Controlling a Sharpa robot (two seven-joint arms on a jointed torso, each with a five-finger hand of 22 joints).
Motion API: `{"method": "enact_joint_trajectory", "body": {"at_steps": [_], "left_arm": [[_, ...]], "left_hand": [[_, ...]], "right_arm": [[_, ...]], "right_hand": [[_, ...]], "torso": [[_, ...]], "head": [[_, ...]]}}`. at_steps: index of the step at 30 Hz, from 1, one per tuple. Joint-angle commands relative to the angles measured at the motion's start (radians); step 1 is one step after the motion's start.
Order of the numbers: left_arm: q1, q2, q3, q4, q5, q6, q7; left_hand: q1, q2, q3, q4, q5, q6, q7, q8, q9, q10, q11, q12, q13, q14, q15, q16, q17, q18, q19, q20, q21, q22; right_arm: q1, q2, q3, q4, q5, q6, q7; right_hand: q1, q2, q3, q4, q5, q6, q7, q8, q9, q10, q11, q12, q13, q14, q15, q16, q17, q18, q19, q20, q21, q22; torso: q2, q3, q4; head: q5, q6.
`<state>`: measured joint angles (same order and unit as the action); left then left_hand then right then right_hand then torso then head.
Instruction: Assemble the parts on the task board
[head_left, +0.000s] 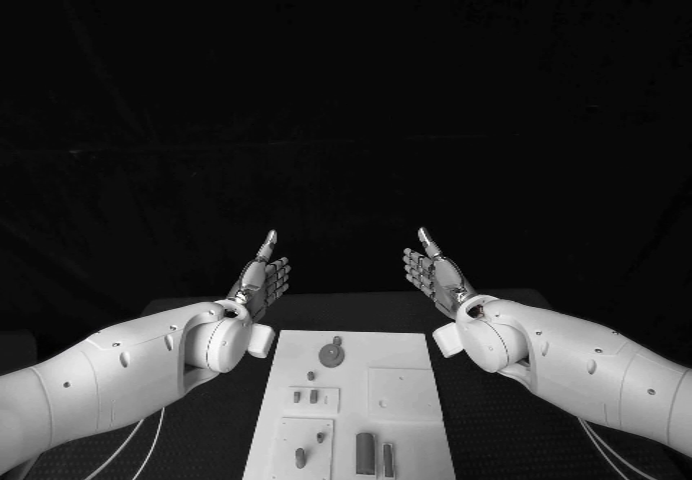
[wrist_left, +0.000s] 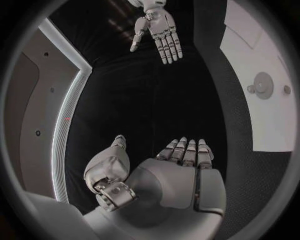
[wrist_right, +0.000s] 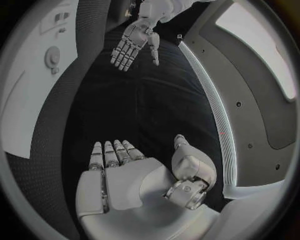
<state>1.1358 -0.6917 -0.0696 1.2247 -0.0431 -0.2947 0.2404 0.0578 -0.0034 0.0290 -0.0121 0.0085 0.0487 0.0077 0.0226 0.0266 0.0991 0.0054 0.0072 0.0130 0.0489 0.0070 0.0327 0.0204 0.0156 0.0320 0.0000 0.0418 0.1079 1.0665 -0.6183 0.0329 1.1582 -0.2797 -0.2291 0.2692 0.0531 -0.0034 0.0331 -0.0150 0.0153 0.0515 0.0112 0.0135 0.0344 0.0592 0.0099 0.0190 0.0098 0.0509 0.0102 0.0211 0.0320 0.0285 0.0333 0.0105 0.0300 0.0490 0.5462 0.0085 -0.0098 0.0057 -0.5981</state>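
**Both hands empty and raised beyond the task board**

The left hand (head_left: 261, 276) is held up with its fingers straight and slightly apart, palm turned inward, holding nothing. The right hand (head_left: 437, 272) mirrors it, fingers extended and spread, also empty. Both hover past the far end of the task board (head_left: 401, 352), one off each far corner, well apart from each other and touching nothing. In the left wrist view the left hand's palm (wrist_left: 178, 182) faces inward, with the right hand (wrist_left: 159, 30) opposite.

The task board is a long white plate lying flat on the counter between the two forearms. Near its far end sits a round disc-like part (head_left: 333, 354) with a small knob. Nearer along the board, two small dark pieces (head_left: 306, 397) stand close together in a raised square panel, and beside that panel is a plain raised square (head_left: 401, 392). At the near end lie two upright bar-shaped parts (head_left: 375, 455) and a smaller peg (head_left: 300, 458). Whether any of these already sits in its final seat cannot be told.

This posture would suit hands poised ahead of a pick as well as hands drawn back once the pieces are seated. Any reach toward the board would call for lowering a hand slowly over a single small part, fingers closing from both sides so neighbouring pieces are not knocked over.
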Motion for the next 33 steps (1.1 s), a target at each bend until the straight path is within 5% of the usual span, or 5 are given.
{"method": "enact_joint_trajectory", "body": {"at_steps": [1, 6, 13, 33], "left_arm": [[-0.020, -0.020, 0.016, 0.091, 0.021, -0.212, 0.136], [-0.057, -0.058, 0.046, 0.234, 0.034, -0.360, 0.217], [-0.083, -0.086, 0.067, 0.335, 0.042, -0.465, 0.274], [-0.086, -0.088, 0.070, 0.345, 0.043, -0.475, 0.280]], "left_hand": [[-0.058, 0.003, -0.029, 0.012, -0.008, -0.049, -0.008, -0.023, -0.027, -0.099, -0.005, -0.007, -0.013, -0.049, -0.007, -0.033, -0.020, -0.016, -0.032, 0.000, -0.042, -0.108], [-0.058, 0.003, -0.029, 0.012, -0.008, -0.049, -0.008, -0.023, -0.027, -0.099, -0.005, -0.007, -0.013, -0.049, -0.007, -0.033, -0.020, -0.016, -0.032, 0.000, -0.042, -0.108], [-0.058, 0.003, -0.029, 0.012, -0.008, -0.049, -0.008, -0.023, -0.027, -0.099, -0.005, -0.007, -0.013, -0.049, -0.007, -0.033, -0.020, -0.016, -0.032, 0.000, -0.042, -0.108], [-0.058, 0.003, -0.029, 0.012, -0.008, -0.049, -0.008, -0.023, -0.027, -0.099, -0.005, -0.007, -0.013, -0.049, -0.007, -0.033, -0.020, -0.016, -0.032, 0.000, -0.042, -0.108]], "right_arm": [[-0.005, -0.034, -0.006, 0.090, 0.112, -0.210, 0.109], [-0.011, -0.098, -0.020, 0.251, 0.196, -0.375, 0.180], [-0.016, -0.150, -0.031, 0.384, 0.265, -0.512, 0.238], [-0.017, -0.162, -0.033, 0.412, 0.280, -0.541, 0.251]], "right_hand": [[-0.053, 0.003, -0.033, 0.015, -0.015, -0.051, -0.011, -0.013, -0.034, -0.059, -0.010, -0.019, -0.010, -0.051, -0.010, -0.021, -0.032, -0.029, -0.033, -0.011, -0.030, -0.049], [-0.053, 0.003, -0.033, 0.015, -0.015, -0.051, -0.011, -0.013, -0.034, -0.059, -0.010, -0.019, -0.010, -0.051, -0.010, -0.021, -0.032, -0.029, -0.033, -0.011, -0.030, -0.049], [-0.053, 0.003, -0.033, 0.015, -0.015, -0.051, -0.011, -0.013, -0.034, -0.059, -0.010, -0.019, -0.010, -0.051, -0.010, -0.021, -0.032, -0.029, -0.033, -0.011, -0.030, -0.049], [-0.053, 0.003, -0.033, 0.015, -0.015, -0.051, -0.011, -0.013, -0.034, -0.059, -0.010, -0.019, -0.010, -0.051, -0.010, -0.021, -0.032, -0.029, -0.033, -0.011, -0.030, -0.049]], "torso": [[-0.002, -0.0085, 0.0098], [-0.002, -0.0085, 0.0098], [-0.002, -0.0085, 0.0098], [-0.002, -0.0085, 0.0098]], "head": [[-0.006, -0.002], [-0.006, -0.002], [-0.006, -0.002], [-0.006, -0.002]]}}
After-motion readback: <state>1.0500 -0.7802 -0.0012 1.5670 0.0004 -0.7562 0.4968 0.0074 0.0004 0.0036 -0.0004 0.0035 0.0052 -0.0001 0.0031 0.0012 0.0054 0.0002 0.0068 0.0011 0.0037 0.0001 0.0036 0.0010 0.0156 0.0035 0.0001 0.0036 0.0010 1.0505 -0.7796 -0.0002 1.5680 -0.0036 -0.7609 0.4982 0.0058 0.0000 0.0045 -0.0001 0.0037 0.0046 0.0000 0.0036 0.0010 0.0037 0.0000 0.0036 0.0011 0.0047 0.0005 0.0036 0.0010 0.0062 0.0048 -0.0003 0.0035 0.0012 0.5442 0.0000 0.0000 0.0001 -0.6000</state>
